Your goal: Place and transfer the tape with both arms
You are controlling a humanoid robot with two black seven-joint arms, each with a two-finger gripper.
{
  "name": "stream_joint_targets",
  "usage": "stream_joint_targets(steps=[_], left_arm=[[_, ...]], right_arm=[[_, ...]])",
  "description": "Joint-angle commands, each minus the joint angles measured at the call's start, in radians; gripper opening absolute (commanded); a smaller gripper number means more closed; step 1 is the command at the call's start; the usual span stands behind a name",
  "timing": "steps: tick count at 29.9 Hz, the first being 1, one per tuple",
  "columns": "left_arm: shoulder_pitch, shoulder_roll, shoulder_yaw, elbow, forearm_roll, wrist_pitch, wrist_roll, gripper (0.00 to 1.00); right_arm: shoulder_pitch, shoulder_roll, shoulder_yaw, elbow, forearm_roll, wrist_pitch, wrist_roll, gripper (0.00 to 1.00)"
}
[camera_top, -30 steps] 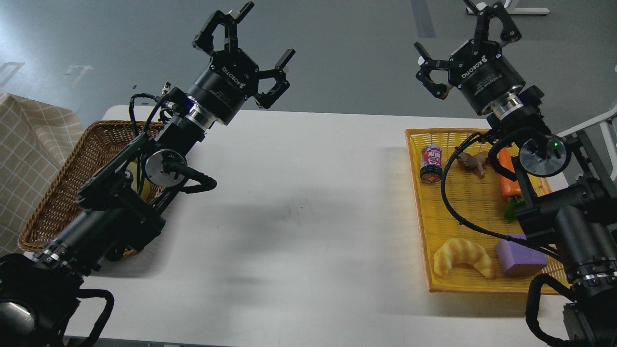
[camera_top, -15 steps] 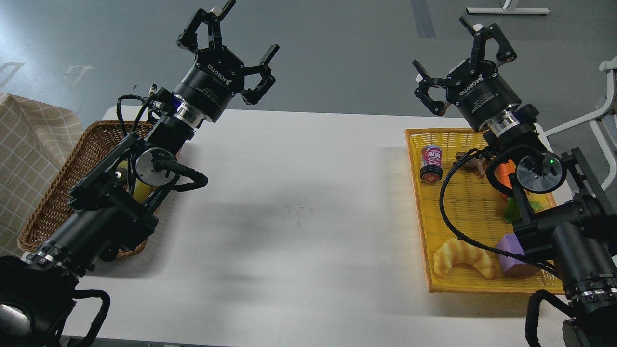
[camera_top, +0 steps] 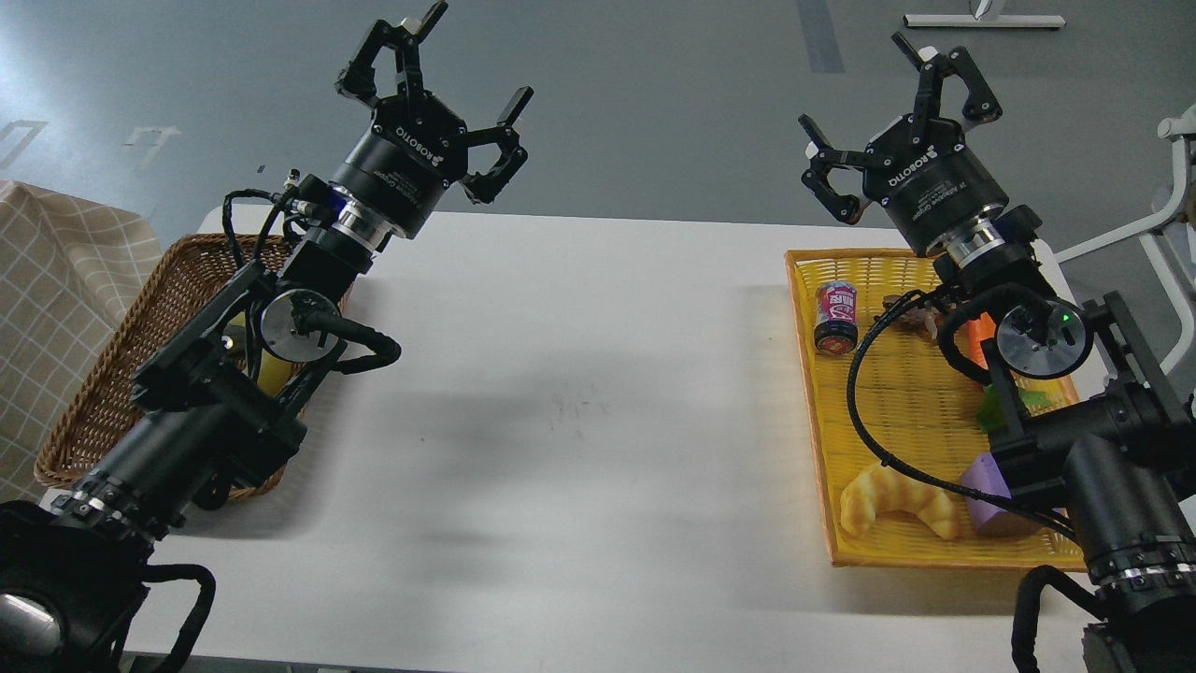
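The tape (camera_top: pixel 272 370) shows only as a yellow sliver in the brown wicker basket (camera_top: pixel 112 374) at the left, mostly hidden behind my left arm. My left gripper (camera_top: pixel 447 93) is raised above the table's far edge, right of the basket, with its fingers spread open and empty. My right gripper (camera_top: pixel 886 117) is raised above the far end of the yellow tray (camera_top: pixel 822 467), also open and empty. Both grippers are well above the table and far apart from each other.
The yellow tray holds a drink can (camera_top: pixel 835 317), a croissant (camera_top: pixel 897 497), a purple block (camera_top: pixel 992 486), a carrot (camera_top: pixel 979 336) and a small brown figure (camera_top: pixel 911 313). A checked cloth (camera_top: pixel 56 271) lies at the far left. The white table (camera_top: pixel 579 402) spans the middle.
My left gripper has moved left, staying open. My right gripper has dropped a little and shifted left over the tray's far end, staying open.
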State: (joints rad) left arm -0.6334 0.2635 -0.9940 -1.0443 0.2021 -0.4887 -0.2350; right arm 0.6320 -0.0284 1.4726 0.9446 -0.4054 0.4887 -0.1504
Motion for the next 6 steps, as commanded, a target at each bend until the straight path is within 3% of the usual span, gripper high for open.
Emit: stream_joint_targets(steps=[1, 6], left_arm=[[0.003, -0.001, 0.000, 0.001, -0.003, 0.000, 0.000, 0.98], [0.003, -0.003, -0.002, 0.001, -0.004, 0.000, 0.000, 0.98]], right_arm=[[0.005, 0.019, 0.005, 0.000, 0.002, 0.000, 0.000, 1.00], [0.008, 0.028, 0.021, -0.007, 0.002, 0.000, 0.000, 1.00]])
